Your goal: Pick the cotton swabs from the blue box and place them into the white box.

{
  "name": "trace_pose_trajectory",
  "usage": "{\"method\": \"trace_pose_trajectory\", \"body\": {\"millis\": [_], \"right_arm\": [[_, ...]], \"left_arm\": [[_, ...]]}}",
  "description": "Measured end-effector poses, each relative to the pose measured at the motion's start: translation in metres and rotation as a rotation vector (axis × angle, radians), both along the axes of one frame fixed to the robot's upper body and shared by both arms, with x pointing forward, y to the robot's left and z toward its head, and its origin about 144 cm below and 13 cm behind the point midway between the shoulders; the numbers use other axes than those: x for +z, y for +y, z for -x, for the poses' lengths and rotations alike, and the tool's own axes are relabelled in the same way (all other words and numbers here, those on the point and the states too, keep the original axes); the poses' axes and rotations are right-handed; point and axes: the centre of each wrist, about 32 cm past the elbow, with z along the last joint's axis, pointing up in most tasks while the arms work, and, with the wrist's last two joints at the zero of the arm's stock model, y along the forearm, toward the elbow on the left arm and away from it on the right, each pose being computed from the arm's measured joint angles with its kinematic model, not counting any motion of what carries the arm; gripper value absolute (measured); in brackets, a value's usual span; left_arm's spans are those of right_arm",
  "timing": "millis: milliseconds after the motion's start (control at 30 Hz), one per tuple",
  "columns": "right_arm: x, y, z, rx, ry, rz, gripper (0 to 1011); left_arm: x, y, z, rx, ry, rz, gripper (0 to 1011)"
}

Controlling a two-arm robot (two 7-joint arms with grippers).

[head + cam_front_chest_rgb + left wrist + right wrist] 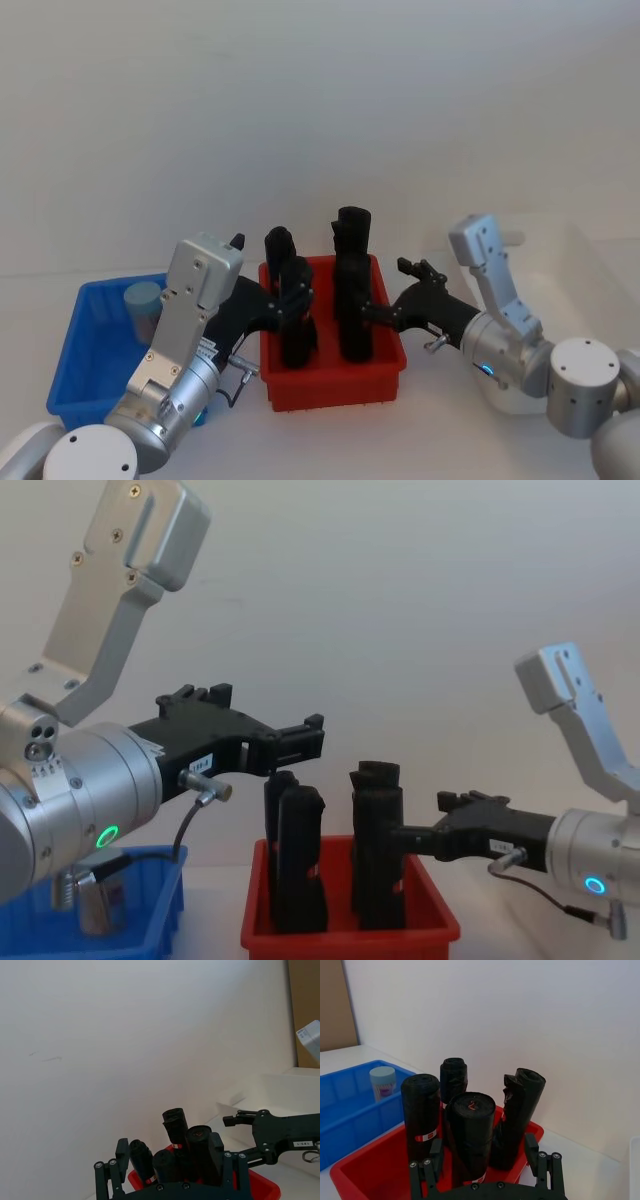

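The blue box (88,345) stands at the left with one cotton swabs jar (143,304), pale-lidded, upright in its far corner; the jar also shows in the chest view (96,896) and right wrist view (382,1083). The white box (595,262) sits at the far right behind my right arm. My left gripper (266,278) hovers open between the blue box and the red bin, holding nothing (169,1142). My right gripper (390,290) is open at the red bin's right side, also holding nothing (483,1141).
A red bin (335,385) in the middle holds several tall black rolls (352,290) that stand upright between my two grippers. A plain white wall rises close behind the table.
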Motion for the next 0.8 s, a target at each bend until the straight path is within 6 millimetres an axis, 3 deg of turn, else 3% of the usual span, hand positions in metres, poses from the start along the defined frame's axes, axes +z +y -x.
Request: {"method": "trace_pose_trajectory", "body": {"millis": [800], "right_arm": [[-0.004,0.016,-0.037,0.097,0.031,-0.002,981]], "left_arm": [[0.000,0.000,0.000,0.000,0.000,0.000,1004]]}}
